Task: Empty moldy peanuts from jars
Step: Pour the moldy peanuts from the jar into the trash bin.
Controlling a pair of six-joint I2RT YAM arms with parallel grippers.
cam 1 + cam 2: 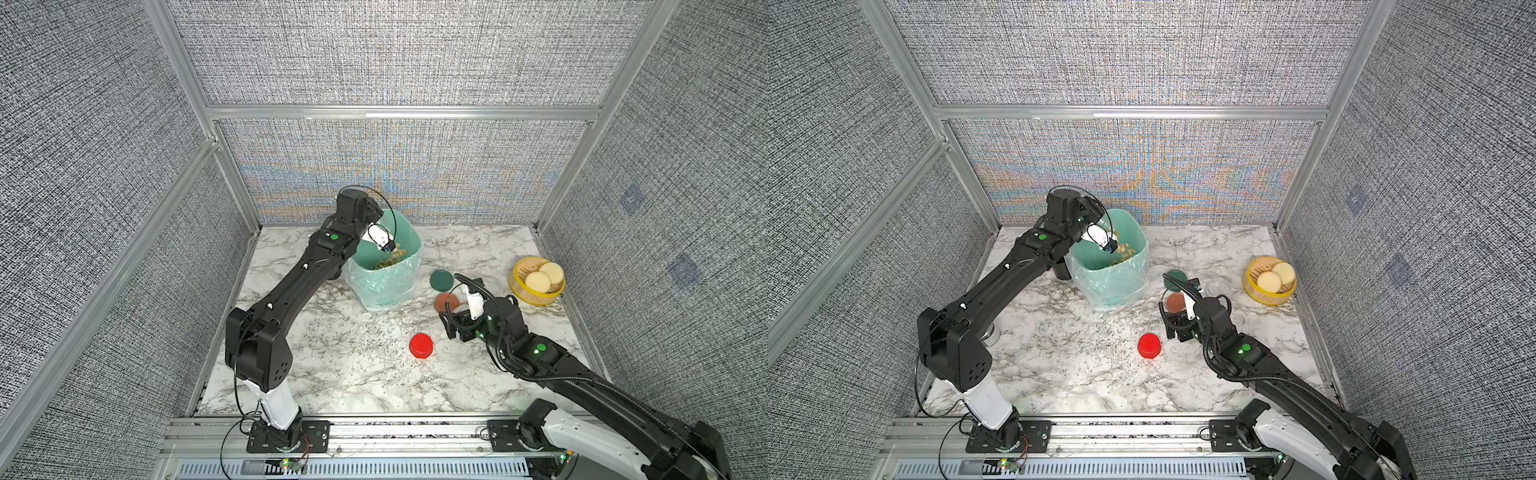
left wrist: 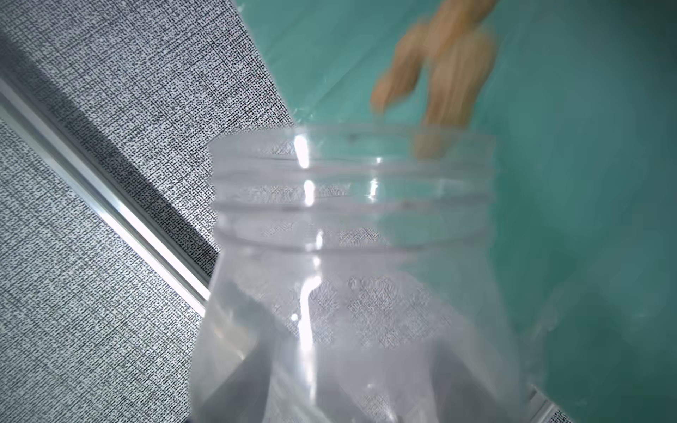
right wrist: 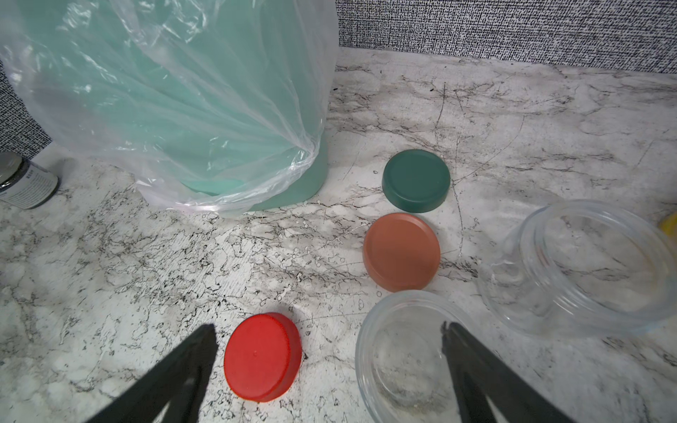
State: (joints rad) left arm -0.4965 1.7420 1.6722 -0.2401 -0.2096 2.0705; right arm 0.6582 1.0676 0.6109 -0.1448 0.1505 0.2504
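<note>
Held jar [image 2: 351, 219]: thin clear plastic, judged light, slick and easily squeezed; grip the body, not the threaded neck. Your left gripper [image 1: 384, 246] pinches it, mouth tipped over the bin [image 1: 386, 286]. The moldy peanuts [image 2: 450, 73] fall from its rim into the bin. Your right gripper [image 3: 328, 327] is spread wide beside the bin, gripping nothing.

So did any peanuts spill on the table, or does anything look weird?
No spill: the peanuts fall from the tipped jar straight into the green bin. The red lid, green lid and orange lid lie loose beside two empty jars, which fits. Dark specks near the red lid might be crumbs.
</note>
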